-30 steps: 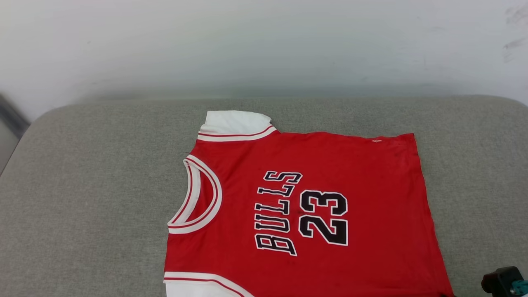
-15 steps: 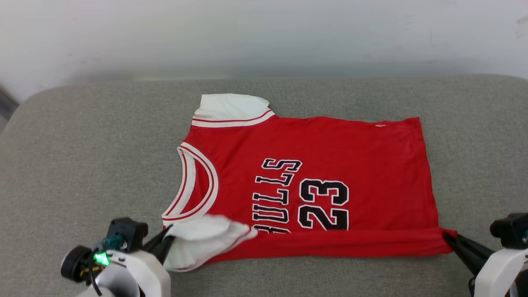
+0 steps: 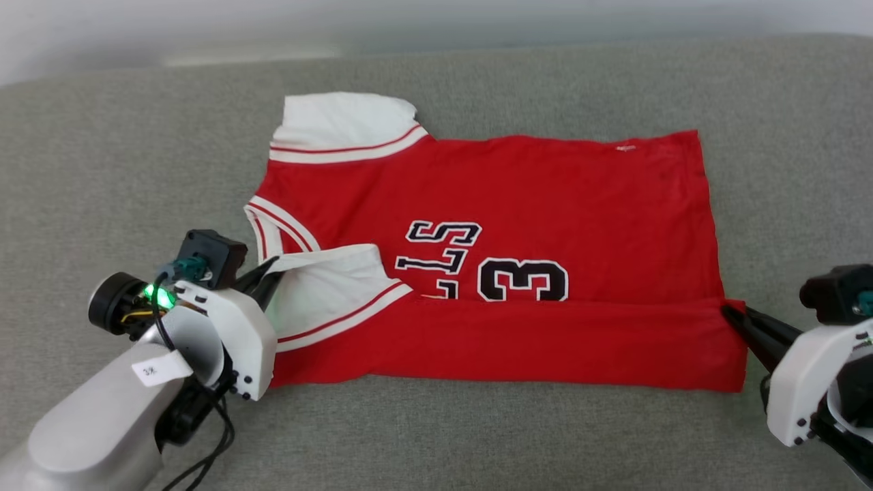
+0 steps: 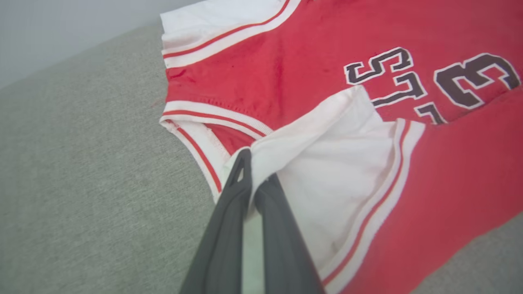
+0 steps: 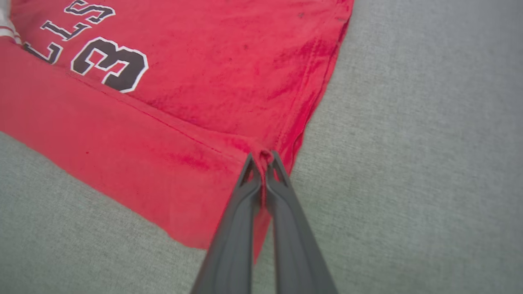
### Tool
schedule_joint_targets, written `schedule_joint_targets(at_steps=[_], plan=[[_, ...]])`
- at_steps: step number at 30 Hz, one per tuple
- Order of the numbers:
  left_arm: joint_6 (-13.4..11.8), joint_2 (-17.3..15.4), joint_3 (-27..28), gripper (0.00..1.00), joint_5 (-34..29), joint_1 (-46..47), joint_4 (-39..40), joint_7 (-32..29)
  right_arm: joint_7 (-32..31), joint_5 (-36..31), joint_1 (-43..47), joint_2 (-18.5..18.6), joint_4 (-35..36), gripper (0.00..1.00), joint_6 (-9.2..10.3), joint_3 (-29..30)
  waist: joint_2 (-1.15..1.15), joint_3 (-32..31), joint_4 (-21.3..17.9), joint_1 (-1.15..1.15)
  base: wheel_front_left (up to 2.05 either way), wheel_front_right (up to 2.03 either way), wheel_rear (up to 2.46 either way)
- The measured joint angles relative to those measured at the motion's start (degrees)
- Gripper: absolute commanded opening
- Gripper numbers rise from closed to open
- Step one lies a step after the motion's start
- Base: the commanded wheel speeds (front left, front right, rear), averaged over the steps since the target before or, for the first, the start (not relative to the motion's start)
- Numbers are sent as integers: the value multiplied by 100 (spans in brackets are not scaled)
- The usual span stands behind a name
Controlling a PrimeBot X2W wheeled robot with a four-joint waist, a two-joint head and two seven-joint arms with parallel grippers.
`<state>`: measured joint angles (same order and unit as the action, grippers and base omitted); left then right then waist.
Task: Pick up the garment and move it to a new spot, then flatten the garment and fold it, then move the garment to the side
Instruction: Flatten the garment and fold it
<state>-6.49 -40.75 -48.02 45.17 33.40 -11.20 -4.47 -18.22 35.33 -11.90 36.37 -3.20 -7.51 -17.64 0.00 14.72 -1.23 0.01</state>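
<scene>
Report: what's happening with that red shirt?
Left hand shut on sleeve. Right hand shut on hem corner. Shirt partly folded, near edge over front. Nothing blocking.

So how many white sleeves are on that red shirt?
2. One white short sleeve lies flat at the far edge of the red jersey T-shirt; the other is folded onto its front, pinched by the left gripper.
</scene>
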Motion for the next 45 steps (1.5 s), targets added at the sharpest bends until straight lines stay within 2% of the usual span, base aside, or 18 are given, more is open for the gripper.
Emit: schedule_joint_targets(at_steps=[5, 8, 13, 14, 15, 16, 17, 21, 25, 27, 28, 32, 33, 36, 40, 45], plan=[[199, 185, -87, 0, -12, 226, -644, -46, 78, 49, -420, -116, -427, 0, 0, -296, 0, 338, -66, 0, 0, 0, 0], [399, 459, -140, 0, 54, 342, -1265, 42, 207, 43, -791, -192, -970, 0, 0, -645, 0, 562, -87, 0, 0, 0, 0], [584, 672, -159, 0, 96, 441, -1675, 202, 357, 130, -979, -196, -1235, 0, 1, -881, 0, 561, -46, -1, 0, 0, 0], [602, 732, -158, 37, 110, 449, -1755, 238, 405, 174, -1015, -200, -1272, 0, 1, -911, 0, 534, -35, 0, 0, 0, 0], [608, 759, -171, 100, 96, 468, -1829, 272, 435, 201, -1038, -196, -1302, 2, 1, -936, 0, 501, -24, -1, 0, 0, 0], [632, 790, -190, 100, 82, 493, -1892, 272, 468, 214, -1042, -183, -1317, 48, 1, -970, 0, 461, -10, 0, 0, 0, 0], [655, 809, -205, 100, 69, 517, -1938, 276, 513, 244, -1041, -174, -1323, 100, 1, -993, 0, 414, 5, 0, 0, 0, 0], [736, 697, -242, 100, 18, 604, -1983, 249, 662, 342, -1015, -52, -1206, 100, 1, -979, 0, 180, 69, 0, 0, 0, 0], [786, 468, -274, 100, -3, 836, -1700, -163, 709, 363, -879, 68, -1018, 100, 1, -887, 0, -79, 140, -1, 0, 0, 0], [853, 246, -320, 100, 57, 1000, -1417, -695, 698, 372, -765, 118, -886, 100, 0, -814, 0, -246, 194, -1, 0, 0, 0], [853, 246, -320, 100, 57, 1000, -1417, -695, 698, 372, -765, 118, -886, 100, 0, -814, 0, -246, 194, -1, 0, 0, 0], [966, -10, -389, 100, 259, 1250, -1048, -1625, 595, 343, -641, 127, -746, 100, 1, -704, 0, -380, 253, -1, 0, 0, 0], [1048, -134, -435, 100, 600, 1380, -823, -2425, 503, 300, -579, 108, -638, 100, 0, -648, 0, -420, 264, -1, 0, 0, 0], [1090, -245, -537, 100, 875, 1445, -684, -3201, 400, 270, -564, 65, -541, 100, 0, -626, 0, -416, 241, -1, 0, 0, 0], [1091, -328, -614, 100, 1167, 1479, -601, -3857, 292, 203, -561, -3, -413, 100, 1, -612, 0, -354, 180, -1, 0, 0, 0], [1040, -321, -789, 100, 1296, 1354, -602, -4244, 174, 185, -572, -45, -328, 100, 1, -615, 0, -214, 79, -1, 0, 0, 0]])
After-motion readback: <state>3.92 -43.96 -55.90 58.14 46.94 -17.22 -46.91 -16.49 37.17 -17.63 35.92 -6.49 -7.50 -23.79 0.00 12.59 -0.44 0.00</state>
